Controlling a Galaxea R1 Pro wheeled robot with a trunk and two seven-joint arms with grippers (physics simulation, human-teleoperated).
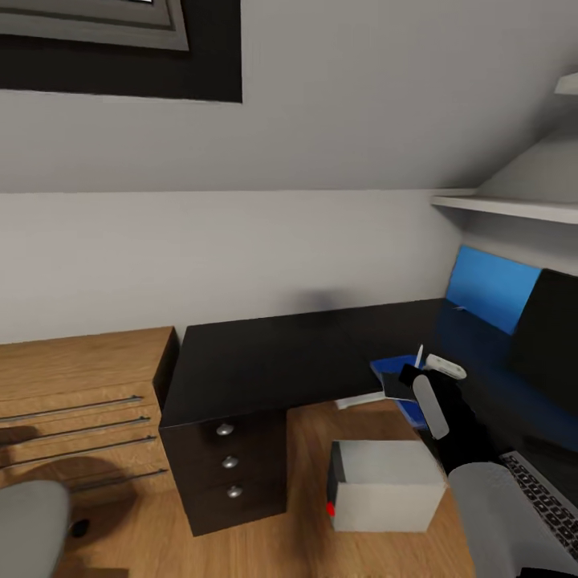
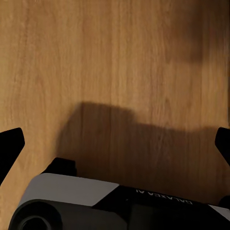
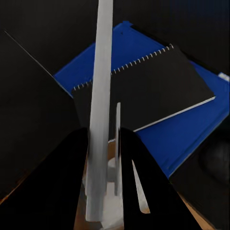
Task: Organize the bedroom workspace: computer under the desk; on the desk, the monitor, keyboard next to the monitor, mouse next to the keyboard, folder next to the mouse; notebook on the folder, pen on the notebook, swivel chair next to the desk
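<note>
Right wrist view shows right gripper [image 3: 103,158] clamping pen [image 3: 101,96] above notebook [image 3: 143,91].

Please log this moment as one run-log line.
right gripper: shut on slim white pen | above dark spiral notebook | on bright blue folder

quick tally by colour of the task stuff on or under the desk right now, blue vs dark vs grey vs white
blue: 1, the folder
dark: 3, the notebook, the monitor and the mouse
grey: 2, the computer and the keyboard
white: 1, the pen in the right gripper
total: 7
</note>
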